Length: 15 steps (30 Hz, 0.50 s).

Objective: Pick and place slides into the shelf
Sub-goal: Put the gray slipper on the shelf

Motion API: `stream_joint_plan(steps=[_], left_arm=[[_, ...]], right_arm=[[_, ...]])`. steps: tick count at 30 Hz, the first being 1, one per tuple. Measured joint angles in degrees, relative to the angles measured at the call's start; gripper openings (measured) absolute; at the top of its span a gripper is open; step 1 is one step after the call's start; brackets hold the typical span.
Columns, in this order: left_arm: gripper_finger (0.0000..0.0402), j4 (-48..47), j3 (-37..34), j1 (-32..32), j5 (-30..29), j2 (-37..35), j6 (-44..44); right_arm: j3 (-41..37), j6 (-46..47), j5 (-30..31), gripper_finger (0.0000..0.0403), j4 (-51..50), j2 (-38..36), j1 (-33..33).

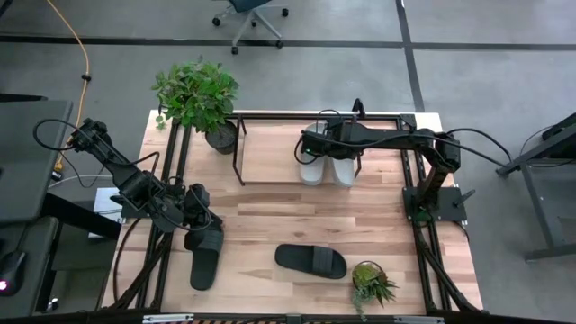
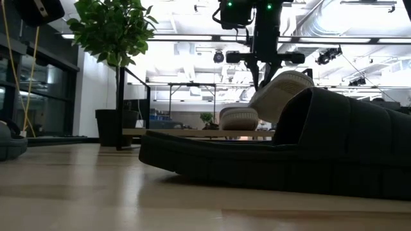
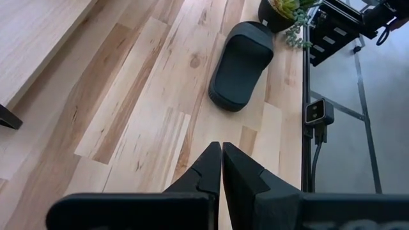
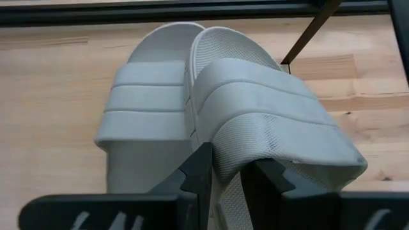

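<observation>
Two light grey slides are on the shelf [image 1: 270,155] at the table's far side. One [image 4: 144,108] lies flat on the shelf's board. The other [image 4: 255,108] is tilted beside it, with my right gripper [image 4: 233,176] shut on it. One black slide [image 1: 310,261] lies on the table near the front middle. A second black slide [image 1: 205,258] lies at the front left. My left gripper [image 3: 221,160] hovers shut above the table just beyond that second slide, touching nothing. My right gripper pinches the near edge of the grey slide's wide strap [image 4: 239,150] between its two fingers. The fingers slant down from above. The slide is tilted, its gripped end raised [image 2: 286,86] and its other end low beside the flat grey slide [image 2: 239,119].
A tall potted plant [image 1: 198,94] stands at the shelf's left end. A small succulent pot [image 1: 371,281] sits at the front right. The shelf's thin black tubes [image 1: 238,148] frame its board. Bare wood lies between the shelf and the black slides.
</observation>
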Motion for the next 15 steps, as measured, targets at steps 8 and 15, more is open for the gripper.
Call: stream_joint_plan(steps=[8, 15], left_arm=[[0.0006, 0.0, 0.0, 0.0, 0.1, 0.0, 0.0], [0.0005, 0.0, 0.0, 0.0, 1.0, 0.0, 0.0]], right_arm=[[0.0, 0.0, -1.4, 0.0072, 0.0, 0.0, -1.2], [0.0, 0.0, 0.3, 0.0075, -0.1, 0.0, -1.4]])
